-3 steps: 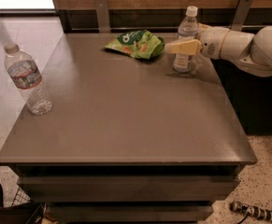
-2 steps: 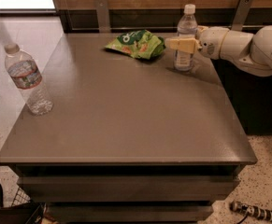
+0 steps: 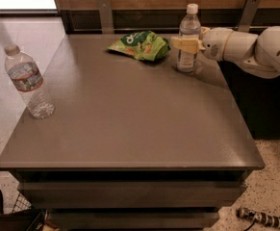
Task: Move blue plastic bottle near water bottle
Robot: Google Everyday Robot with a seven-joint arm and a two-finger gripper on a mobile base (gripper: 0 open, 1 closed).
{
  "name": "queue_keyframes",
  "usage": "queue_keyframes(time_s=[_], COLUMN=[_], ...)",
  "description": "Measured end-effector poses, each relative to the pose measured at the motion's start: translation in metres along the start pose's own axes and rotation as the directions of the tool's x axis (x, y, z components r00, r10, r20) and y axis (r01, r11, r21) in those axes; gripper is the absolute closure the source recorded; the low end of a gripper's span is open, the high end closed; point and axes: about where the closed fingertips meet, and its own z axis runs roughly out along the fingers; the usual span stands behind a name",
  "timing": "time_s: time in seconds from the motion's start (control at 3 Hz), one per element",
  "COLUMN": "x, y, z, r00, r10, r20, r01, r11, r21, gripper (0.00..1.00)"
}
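The blue plastic bottle (image 3: 189, 29) stands upright at the far right of the bench (image 3: 130, 129), white cap on top, its long axis straight up and its base looking as if it rests on the surface. Your hand (image 3: 182, 44) reaches in from the right of the camera view at the end of the single white arm (image 3: 255, 49), and it is grasping the bottle round the middle, with one yellow finger lying across the front of the bottle. So the bottle sits inside the hand, not beside it, and nothing more is needed before you carry it. The water bottle (image 3: 29, 81) stands upright near the left edge of the bench, closer to the camera, well apart from the hand. I judge that the move you need runs left across the bench and toward the camera. Mind the green snack bag (image 3: 139, 44), which lies just to the left of the blue bottle; it is near the start of that path, so lift or steer in front of it. As for writing, the water bottle wears a red, white and blue band, the blue bottle a pale label partly covered by the hand, and the bag has white lettering. None of it can be read.
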Motion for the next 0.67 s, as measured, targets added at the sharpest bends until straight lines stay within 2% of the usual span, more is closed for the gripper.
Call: queue_keyframes(time_s=[0.33, 0.67], x=[0.000, -0.021], y=[0.001, 0.009], z=[0.002, 0.002], r00=[1.000, 0.999], r10=[0.000, -0.035], r20=[0.000, -0.020], r01=[0.000, 0.035], r11=[1.0000, 0.9993], r21=[-0.003, -0.011], gripper=[1.00, 1.00])
